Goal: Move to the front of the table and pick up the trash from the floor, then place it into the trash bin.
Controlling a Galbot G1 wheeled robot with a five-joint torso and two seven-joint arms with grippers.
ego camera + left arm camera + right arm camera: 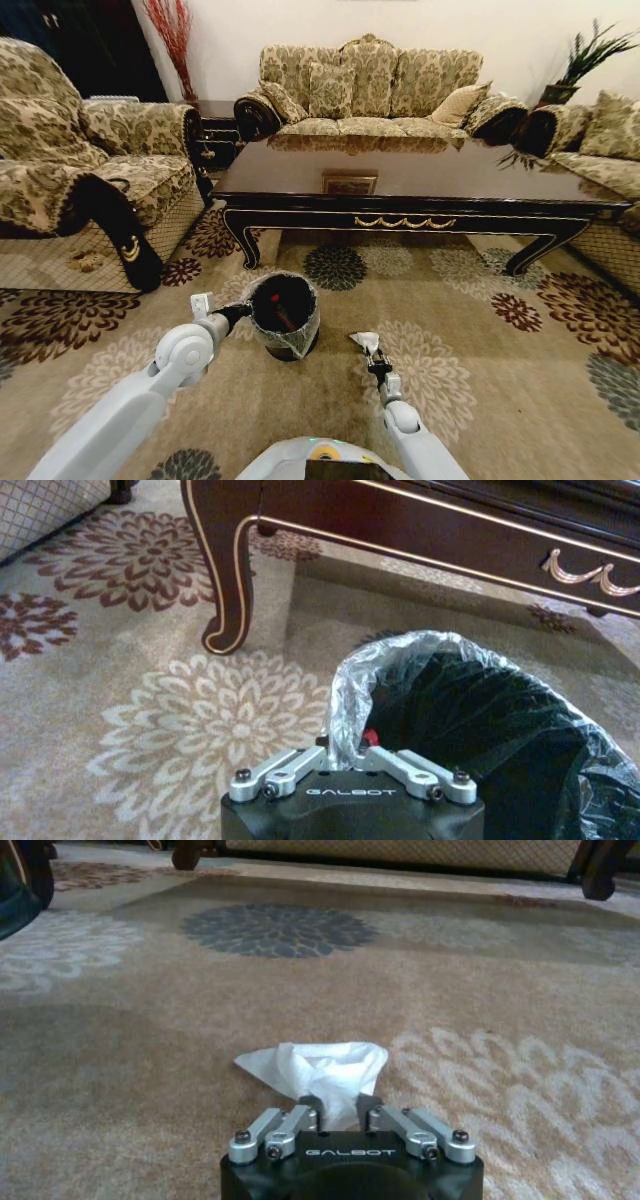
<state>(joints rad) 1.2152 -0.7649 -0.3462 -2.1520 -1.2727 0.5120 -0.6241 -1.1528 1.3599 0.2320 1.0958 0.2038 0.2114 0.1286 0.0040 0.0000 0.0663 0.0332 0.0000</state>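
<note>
"GALBOT" (white lettering) on left gripper (pixel 345 759) and right gripper (pixel 338 1111) housings

Head view: left gripper (pixel 243 312) is sitting against the trash bin (pixel 283 318) rim, fingertips too small to resolve. A red bit (pixel 281 318) inside the bin is too small to identify.

Left wrist view: the liner (pixel 400 667) is covering the fingertips; bin is running off the lower right of the frame. Table (pixel 420 525) is being cropped by the top edge.

Right wrist view: crumpled white paper (pixel 318 1071) is hiding the right gripper (pixel 338 1110) fingertips. Sofa base at the top is blurring out.
</note>
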